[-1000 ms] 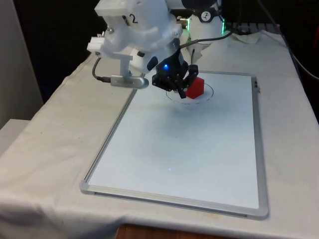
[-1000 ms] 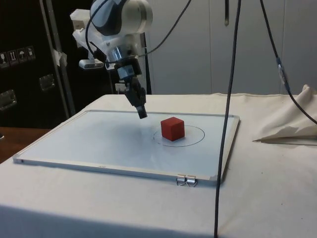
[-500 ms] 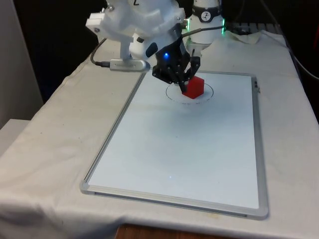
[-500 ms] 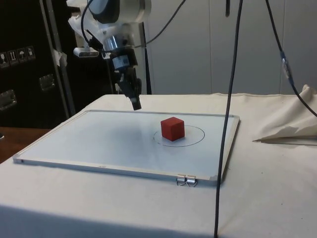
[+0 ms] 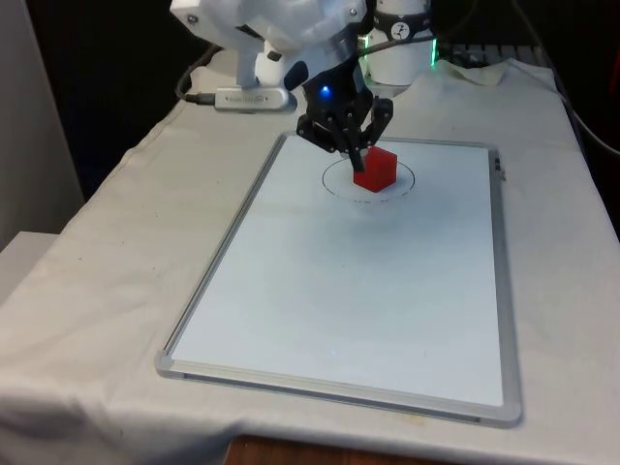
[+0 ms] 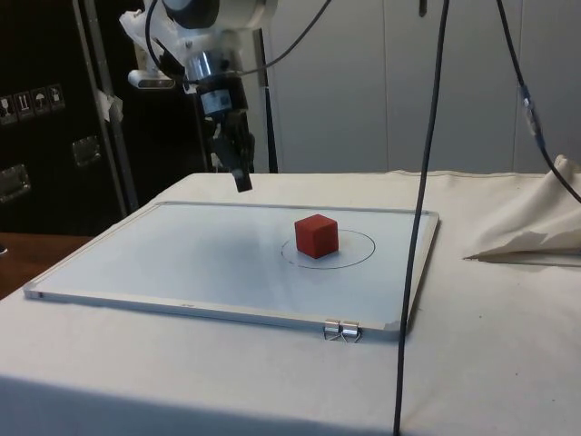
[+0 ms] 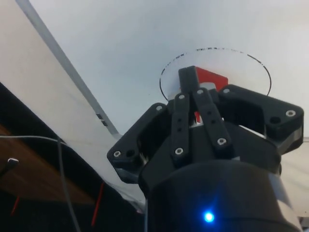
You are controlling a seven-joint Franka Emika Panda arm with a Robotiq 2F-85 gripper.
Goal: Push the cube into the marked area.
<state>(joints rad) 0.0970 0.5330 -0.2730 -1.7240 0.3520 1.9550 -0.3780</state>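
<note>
A red cube [image 5: 375, 168] [image 6: 316, 235] rests on the whiteboard [image 5: 320, 300] [image 6: 182, 254], inside a thin black drawn circle [image 5: 336, 188] [image 6: 363, 243]. My black gripper [image 5: 355, 158] [image 6: 241, 183] hangs in the air above the board, apart from the cube and off to the side view's left of it. Its two fingers are pressed together, shut on nothing. In the wrist view the fingers [image 7: 187, 81] cover part of the red cube [image 7: 211, 77], which lies within the circle [image 7: 166, 70].
The whiteboard has a metal frame, with a binder clip [image 6: 341, 331] on its near edge in the side view. White cloth covers the table around it. Black cables [image 6: 419, 209] hang in front of the side camera. Crumpled cloth [image 6: 536, 218] lies at that view's right.
The gripper has risen and drawn back from the cube, towards the side view's left. The cube has stayed in the circle.
</note>
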